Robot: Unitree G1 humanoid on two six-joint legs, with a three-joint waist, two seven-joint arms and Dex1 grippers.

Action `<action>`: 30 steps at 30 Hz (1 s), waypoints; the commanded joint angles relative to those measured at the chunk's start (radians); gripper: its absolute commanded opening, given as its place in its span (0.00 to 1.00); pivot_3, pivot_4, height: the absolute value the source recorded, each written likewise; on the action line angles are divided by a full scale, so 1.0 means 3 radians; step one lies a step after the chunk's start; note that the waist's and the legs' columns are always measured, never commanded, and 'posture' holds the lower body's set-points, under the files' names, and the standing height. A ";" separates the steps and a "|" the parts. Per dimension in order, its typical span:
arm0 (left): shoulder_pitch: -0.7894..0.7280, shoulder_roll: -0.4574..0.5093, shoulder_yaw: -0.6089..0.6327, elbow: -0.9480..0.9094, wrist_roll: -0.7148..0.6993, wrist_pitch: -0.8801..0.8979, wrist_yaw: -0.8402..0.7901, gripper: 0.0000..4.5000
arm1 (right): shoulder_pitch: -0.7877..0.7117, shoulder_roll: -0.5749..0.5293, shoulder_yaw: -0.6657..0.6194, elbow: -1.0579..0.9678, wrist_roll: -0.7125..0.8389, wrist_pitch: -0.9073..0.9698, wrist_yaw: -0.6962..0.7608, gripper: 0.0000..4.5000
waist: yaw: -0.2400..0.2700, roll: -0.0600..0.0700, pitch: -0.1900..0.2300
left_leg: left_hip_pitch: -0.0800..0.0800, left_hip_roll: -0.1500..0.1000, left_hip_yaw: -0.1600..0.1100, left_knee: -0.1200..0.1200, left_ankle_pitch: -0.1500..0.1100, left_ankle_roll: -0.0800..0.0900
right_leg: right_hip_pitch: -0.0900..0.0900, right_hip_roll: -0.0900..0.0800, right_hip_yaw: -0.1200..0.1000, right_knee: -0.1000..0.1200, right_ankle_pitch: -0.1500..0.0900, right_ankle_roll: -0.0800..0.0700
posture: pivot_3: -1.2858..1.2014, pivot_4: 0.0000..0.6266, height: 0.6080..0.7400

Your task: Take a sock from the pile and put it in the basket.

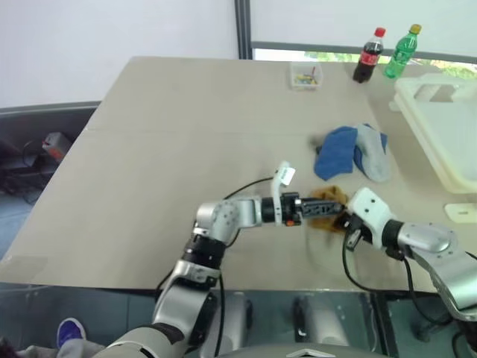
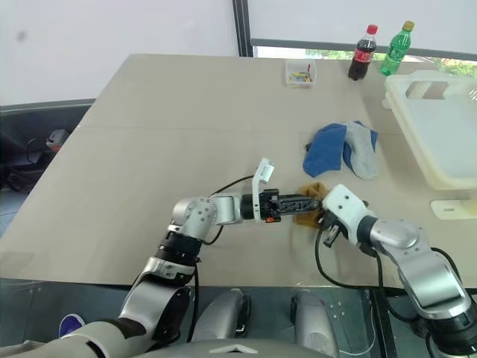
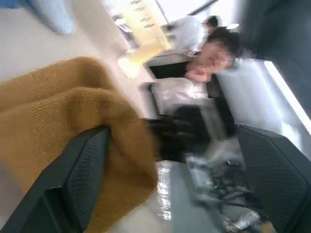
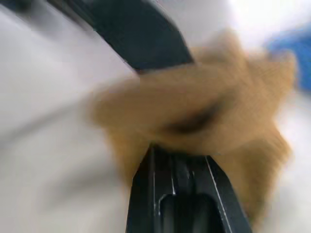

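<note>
From the head views we see our right gripper (image 2: 322,212) pinching a mustard sock (image 2: 309,203) beside the pile (image 2: 341,151) on the table (image 2: 171,134), basket (image 2: 440,142) well apart. Our left wrist view reveals our left gripper (image 3: 170,184) spread wide around that sock.

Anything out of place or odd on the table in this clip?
One thing: a mustard sock sits apart from the blue and grey pile, pinched by the shut right tool, while the open left tool reaches in at the same sock. The basket lies further right. Nothing looks spilled or damaged.
</note>
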 commanded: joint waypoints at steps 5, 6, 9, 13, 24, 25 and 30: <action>-0.0040 -0.0059 0.0123 -0.0035 -0.0100 0.0053 -0.0094 0.99 | -0.0040 -0.0046 0.0074 0.0145 -0.0093 -0.0219 -0.0040 0.00 | -0.0003 0.0000 0.0000 | 0.0001 0.0001 0.0002 0.0001 0.0000 0.0000 | 0.0000 0.0000 0.0001 0.0000 0.0000 0.0000 | 0.52 0.24 1.00; -0.0026 -0.0055 0.0113 -0.0060 -0.0089 0.0057 -0.0098 0.99 | -0.0046 -0.0051 0.0096 0.0184 -0.0116 -0.0260 -0.0040 0.00 | -0.0003 0.0000 0.0000 | 0.0001 0.0000 0.0001 0.0001 0.0000 0.0000 | 0.0000 0.0000 0.0001 0.0000 0.0000 0.0000 | 0.52 0.24 1.00; -0.0032 -0.0086 0.0111 -0.0069 -0.0078 0.0049 -0.0090 0.99 | 0.0010 -0.0058 -0.0047 0.0072 -0.0024 -0.0226 -0.0025 0.00 | -0.0001 0.0001 0.0000 | 0.0001 0.0000 0.0002 0.0001 0.0000 0.0000 | 0.0000 -0.0001 0.0001 0.0000 0.0000 0.0000 | 0.52 0.24 1.00; -0.0052 -0.0139 -0.0011 -0.0029 -0.0008 0.0010 -0.0153 0.99 | 0.0351 -0.0129 -0.0413 -0.0284 0.0172 -0.0081 0.0017 0.00 | 0.0014 0.0001 0.0000 | -0.0003 0.0000 -0.0003 0.0000 0.0000 0.0000 | -0.0001 -0.0002 -0.0001 0.0000 -0.0002 0.0003 | 0.52 0.24 1.00; -0.0113 -0.0049 -0.0647 0.0373 0.0696 -0.0582 -0.0449 1.00 | 0.1282 0.0236 -0.1560 -0.1198 0.0676 0.0626 -0.0315 0.43 | 0.0006 0.0002 -0.0002 | 0.0000 0.0000 -0.0002 0.0002 0.0000 0.0001 | 0.0004 -0.0002 0.0000 -0.0001 -0.0003 0.0005 | 0.52 0.24 1.00; -0.0079 -0.0019 -0.0656 0.0333 0.0725 -0.0675 -0.0497 1.00 | 0.1266 0.0296 -0.1638 -0.1217 0.0711 0.0677 -0.0379 0.52 | 0.0008 0.0002 -0.0002 | 0.0001 0.0001 -0.0001 0.0002 0.0000 0.0001 | 0.0005 -0.0002 0.0001 -0.0002 -0.0004 0.0006 | 0.52 0.24 1.00; 0.0171 0.0227 -0.0613 -0.0228 0.0726 -0.1071 -0.0737 1.00 | 0.0777 0.0616 -0.1772 -0.1171 0.1077 0.1061 -0.0678 0.75 | -0.0009 0.0006 -0.0004 | 0.0006 0.0009 0.0002 0.0001 0.0000 0.0001 | 0.0005 0.0000 0.0003 -0.0001 -0.0003 0.0004 | 0.52 0.24 1.00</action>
